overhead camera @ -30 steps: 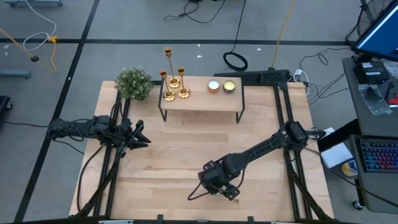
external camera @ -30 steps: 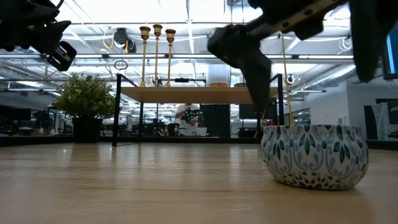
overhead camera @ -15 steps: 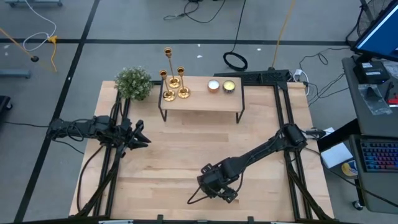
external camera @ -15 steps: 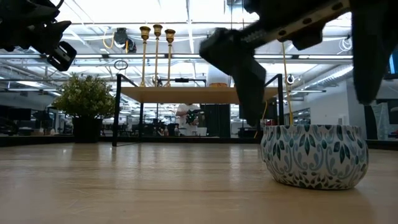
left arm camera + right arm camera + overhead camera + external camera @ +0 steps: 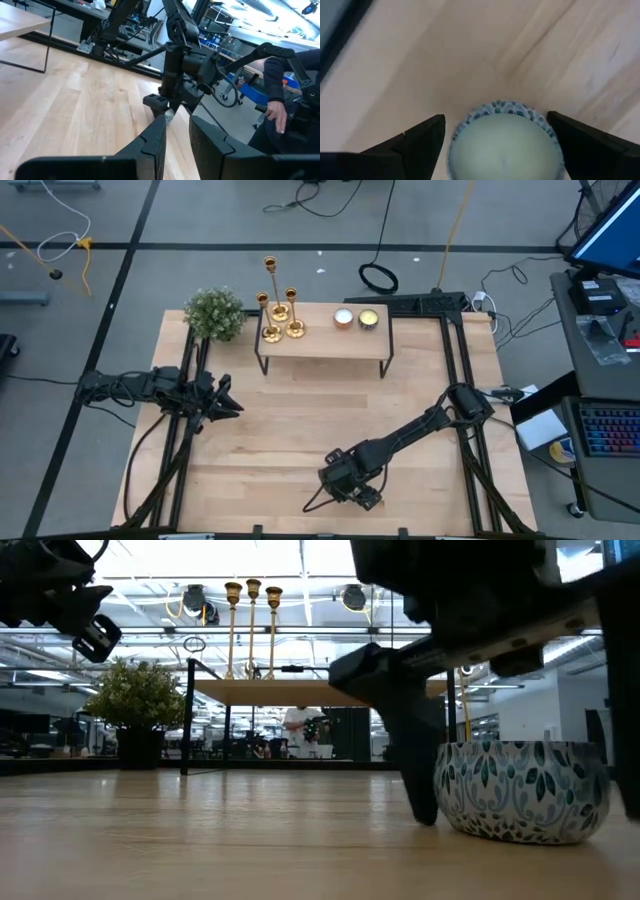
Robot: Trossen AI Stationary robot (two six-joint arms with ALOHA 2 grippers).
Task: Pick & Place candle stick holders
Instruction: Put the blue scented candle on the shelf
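With R end effector [image 5: 495, 137] wide astride patterned candle tin [image 5: 504, 142].

left hand [image 5: 226, 399]: raised at table's left side, fingers narrowly apart | right hand [image 5: 495, 140]: lowered, fingers spread wide

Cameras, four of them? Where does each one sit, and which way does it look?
High view: overhead, straight down on table, both arms, candle stick holders.
Low view: table level, facing the room; patterned candle tin, right gripper around it.
Left wrist view: looks past left gripper at the right arm.
Right wrist view: looks down between its fingers at the tin.
Shared: low and right wrist views show the tin.
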